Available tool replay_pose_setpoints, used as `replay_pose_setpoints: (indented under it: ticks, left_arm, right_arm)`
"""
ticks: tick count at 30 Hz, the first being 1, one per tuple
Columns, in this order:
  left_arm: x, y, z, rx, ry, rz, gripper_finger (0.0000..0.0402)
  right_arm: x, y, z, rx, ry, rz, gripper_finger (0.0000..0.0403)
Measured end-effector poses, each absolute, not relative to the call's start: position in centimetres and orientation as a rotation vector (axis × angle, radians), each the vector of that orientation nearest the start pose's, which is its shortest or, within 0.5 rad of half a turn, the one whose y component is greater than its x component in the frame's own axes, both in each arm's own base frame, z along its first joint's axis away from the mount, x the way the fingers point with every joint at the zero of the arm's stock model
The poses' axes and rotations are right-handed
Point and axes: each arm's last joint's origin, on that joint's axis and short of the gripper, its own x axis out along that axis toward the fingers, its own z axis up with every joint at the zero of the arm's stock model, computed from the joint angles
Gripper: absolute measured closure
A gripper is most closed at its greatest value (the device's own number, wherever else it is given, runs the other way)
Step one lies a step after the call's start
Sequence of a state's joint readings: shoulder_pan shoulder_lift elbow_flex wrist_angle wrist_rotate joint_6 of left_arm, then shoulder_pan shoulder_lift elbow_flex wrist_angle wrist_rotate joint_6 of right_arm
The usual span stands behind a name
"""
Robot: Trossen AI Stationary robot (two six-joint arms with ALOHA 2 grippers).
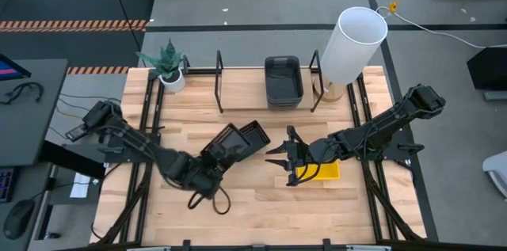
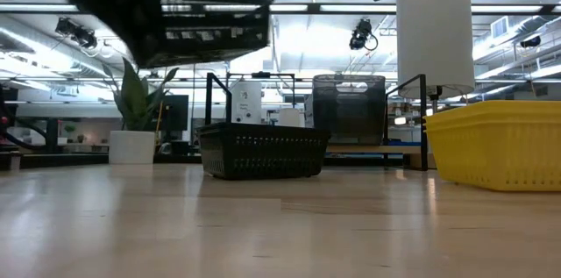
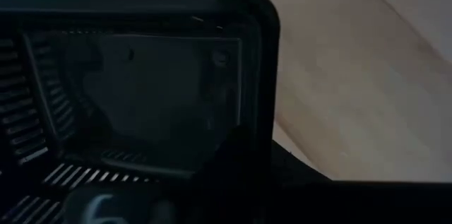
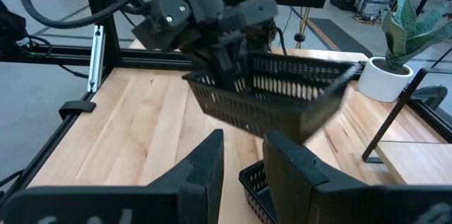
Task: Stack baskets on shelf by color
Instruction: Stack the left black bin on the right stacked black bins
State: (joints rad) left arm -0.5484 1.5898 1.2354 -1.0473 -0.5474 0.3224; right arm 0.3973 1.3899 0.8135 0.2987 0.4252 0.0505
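Note:
My left gripper (image 1: 207, 165) is shut on a black slatted basket (image 1: 225, 145), lifted above the table's middle; in the low view that basket (image 2: 203, 28) hangs high. A second black basket (image 1: 256, 135) stands on its base on the table beside it. My right gripper (image 1: 282, 158) is open and hovers right of both, touching nothing; its fingers (image 4: 212, 160) point at the held basket (image 4: 282, 97). A yellow basket (image 1: 323, 171) sits on the table under the right wrist. Dark grey baskets (image 1: 283, 79) stand stacked on the shelf (image 1: 238, 86). My left gripper holds the black basket by the rim of one slatted wall (image 4: 224, 75), near a corner, a finger (image 4: 227, 60) running down the wall's outside. It comes slanting down from the table's left. The basket is lifted clear and tilted, its open side (image 3: 141, 90) facing the left wrist camera.
A white cylinder lamp (image 1: 353, 43) stands at the shelf's right end, and a potted plant (image 1: 169, 67) at its left end. Black bracket uprights (image 1: 219, 81) stand at the shelf's two ends. Bare tabletop (image 1: 261, 211) lies toward the near edge.

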Motion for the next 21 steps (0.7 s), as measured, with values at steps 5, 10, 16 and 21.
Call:
replay_pose_setpoints:
  ticks: [5, 10, 16, 21]
  left_arm:
    - [28.0, -11.5, 25.0, 1.042, 1.151, -0.192, 0.0398]
    - [29.5, -9.1, 25.2, 1.033, 1.138, -0.177, 0.0399]
    - [31.2, -7.4, 23.8, 1.035, 1.169, -0.197, 0.0399]
    - [32.7, -7.3, 21.2, 1.077, 1.220, -0.279, 0.0400]
  right_arm:
    - [28.2, 10.6, 25.5, -0.059, 0.247, -0.034, 0.0298]
    - [28.2, 10.6, 25.5, -0.065, 0.247, -0.032, 0.0298]
    - [28.1, 11.0, 25.6, -0.065, 0.239, -0.018, 0.0298]
    - [28.0, 11.4, 25.9, -0.109, 0.207, -0.030, 0.0298]
